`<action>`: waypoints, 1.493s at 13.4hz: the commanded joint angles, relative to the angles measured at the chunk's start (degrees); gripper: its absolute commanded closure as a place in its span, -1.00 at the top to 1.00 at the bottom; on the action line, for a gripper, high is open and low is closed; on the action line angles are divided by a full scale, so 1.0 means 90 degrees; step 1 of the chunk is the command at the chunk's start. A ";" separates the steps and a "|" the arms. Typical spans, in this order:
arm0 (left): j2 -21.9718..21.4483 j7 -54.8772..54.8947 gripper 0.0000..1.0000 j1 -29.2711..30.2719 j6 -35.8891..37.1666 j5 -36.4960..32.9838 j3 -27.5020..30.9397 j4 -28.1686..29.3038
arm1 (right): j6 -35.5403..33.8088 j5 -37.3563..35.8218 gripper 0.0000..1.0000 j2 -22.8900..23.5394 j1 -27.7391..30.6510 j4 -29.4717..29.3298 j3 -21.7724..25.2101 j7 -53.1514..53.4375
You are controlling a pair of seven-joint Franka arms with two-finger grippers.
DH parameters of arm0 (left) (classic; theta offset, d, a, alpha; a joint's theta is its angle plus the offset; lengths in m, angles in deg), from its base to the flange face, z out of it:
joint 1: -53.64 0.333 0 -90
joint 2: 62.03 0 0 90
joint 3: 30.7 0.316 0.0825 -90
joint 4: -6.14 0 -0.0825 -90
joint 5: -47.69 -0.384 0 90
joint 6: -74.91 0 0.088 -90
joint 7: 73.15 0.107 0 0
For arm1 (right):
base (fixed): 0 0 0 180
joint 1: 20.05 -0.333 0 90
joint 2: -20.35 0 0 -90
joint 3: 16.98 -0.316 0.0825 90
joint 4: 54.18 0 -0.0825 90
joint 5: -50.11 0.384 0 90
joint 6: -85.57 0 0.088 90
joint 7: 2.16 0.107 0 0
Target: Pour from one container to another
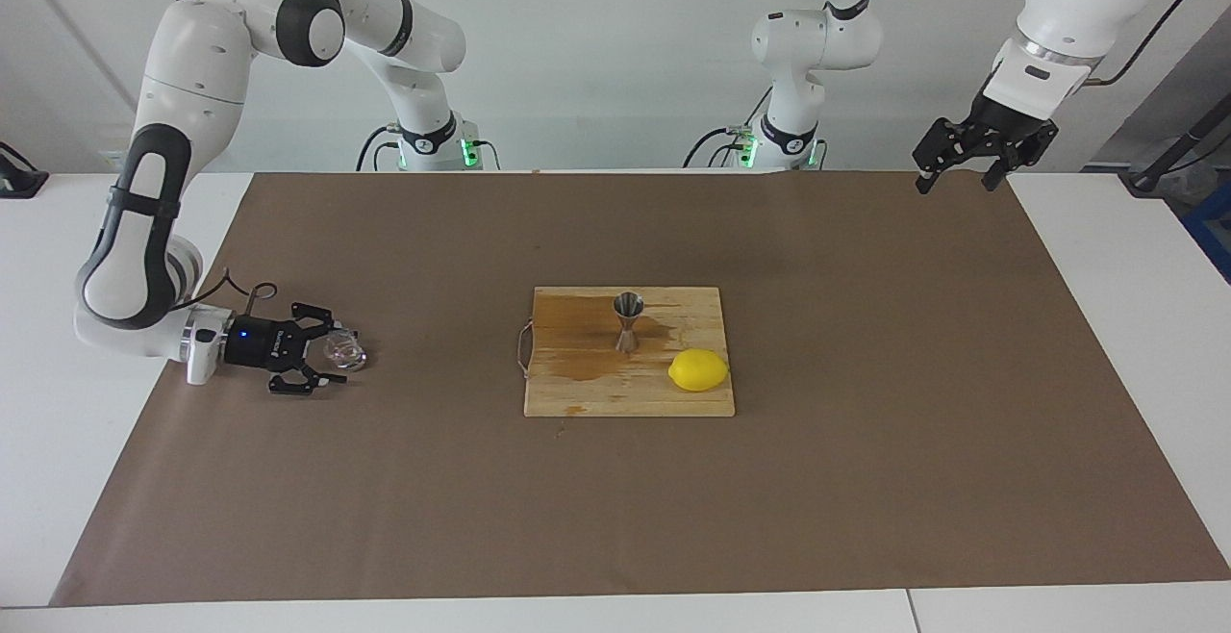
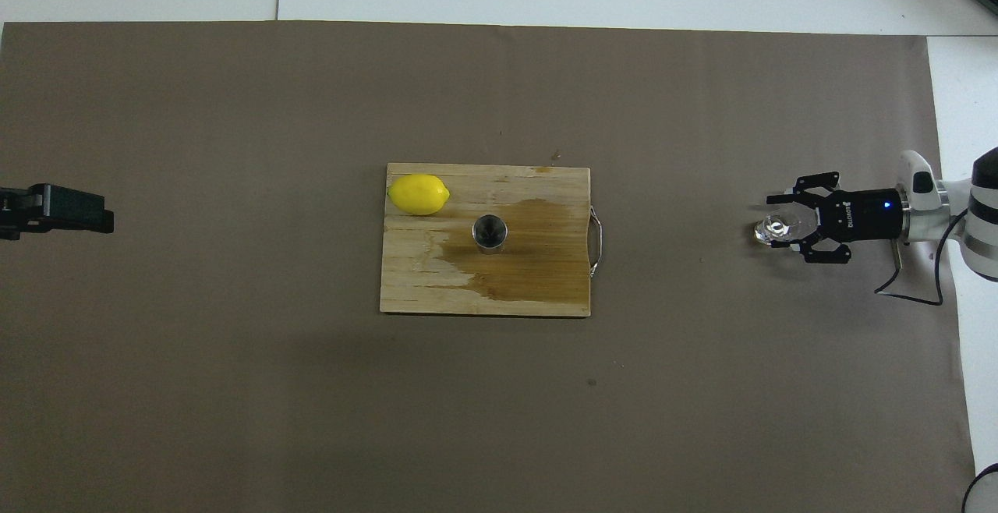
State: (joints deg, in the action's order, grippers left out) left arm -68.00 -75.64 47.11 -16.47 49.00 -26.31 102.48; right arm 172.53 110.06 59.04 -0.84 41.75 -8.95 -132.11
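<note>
The tiny clear glass cup (image 1: 346,353) (image 2: 773,228) stands on the brown mat at the right arm's end of the table. My right gripper (image 1: 333,356) (image 2: 781,223) lies low and level at the cup, open, one finger on each side of the glass and a small gap showing. The steel jigger (image 1: 628,321) (image 2: 490,232) stands upright on the wooden board (image 1: 615,392) (image 2: 421,279) in a dark wet patch. My left gripper (image 1: 954,177) (image 2: 70,209) hangs open, high over the middle of the mat's edge at the left arm's end, and waits.
A lemon (image 1: 698,369) (image 2: 419,194) lies on the board, farther from the robots than the jigger. The board has a wire handle (image 1: 522,349) facing the right arm's end. The brown mat (image 1: 866,479) covers most of the white table.
</note>
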 commanded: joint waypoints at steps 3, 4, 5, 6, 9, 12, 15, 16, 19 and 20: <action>-0.0157 0.0004 1.00 -0.0046 0.0359 -0.0116 0.0040 0.0164 | -0.0131 0.0273 0.16 0.0066 0.0073 -0.0025 -0.0013 -0.0151; -0.0157 0.0003 1.00 -0.0123 0.0349 -0.0106 0.0020 0.0155 | -0.0121 0.0273 0.06 0.0066 0.0073 -0.0025 -0.0013 -0.0151; -0.0167 0.0013 1.00 -0.0153 0.0359 -0.0106 -0.0028 0.0164 | -0.0121 0.0273 -0.07 0.0066 0.0073 -0.0034 -0.0013 -0.0131; -0.0157 0.0013 1.00 -0.0153 0.0359 -0.0106 -0.0038 0.0155 | -0.0121 0.0273 -0.11 0.0057 0.0063 -0.0044 -0.0013 -0.0112; -0.0167 0.0013 1.00 -0.0046 0.0359 -0.0106 0.0020 0.0164 | -0.0121 0.0263 -0.13 0.0018 0.0044 -0.0073 -0.0013 -0.0063; -0.0167 0.0023 1.00 -0.0046 0.0359 -0.0106 0.0040 0.0164 | -0.0121 0.0185 -0.14 -0.0060 0.0005 -0.0229 -0.0023 -0.0053; -0.0167 0.0023 1.00 -0.0056 0.0359 -0.0106 0.0040 0.0164 | -0.0101 0.0039 -0.20 -0.0382 -0.0054 -0.0337 -0.0032 -0.0024; -0.0167 0.0013 1.00 -0.0046 0.0359 -0.0106 0.0040 0.0164 | -0.0072 0.0029 -0.21 -0.0528 -0.0190 -0.0357 -0.0023 0.0073; -0.0167 0.0023 1.00 -0.0055 0.0359 -0.0106 0.0040 0.0164 | -0.0014 -0.0206 -0.23 -0.1085 -0.0405 -0.0367 -0.0013 0.0541; -0.0167 0.0013 1.00 -0.0056 0.0359 -0.0106 0.0040 0.0155 | -0.0013 -0.0264 -0.33 -0.1231 -0.0502 -0.0367 -0.0003 0.0610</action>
State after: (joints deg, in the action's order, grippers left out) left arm -68.01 -75.65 46.65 -13.39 49.00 -25.96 102.52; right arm 172.27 109.54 51.34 -4.19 37.65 -8.98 -128.91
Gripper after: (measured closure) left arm 0.000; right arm 0.511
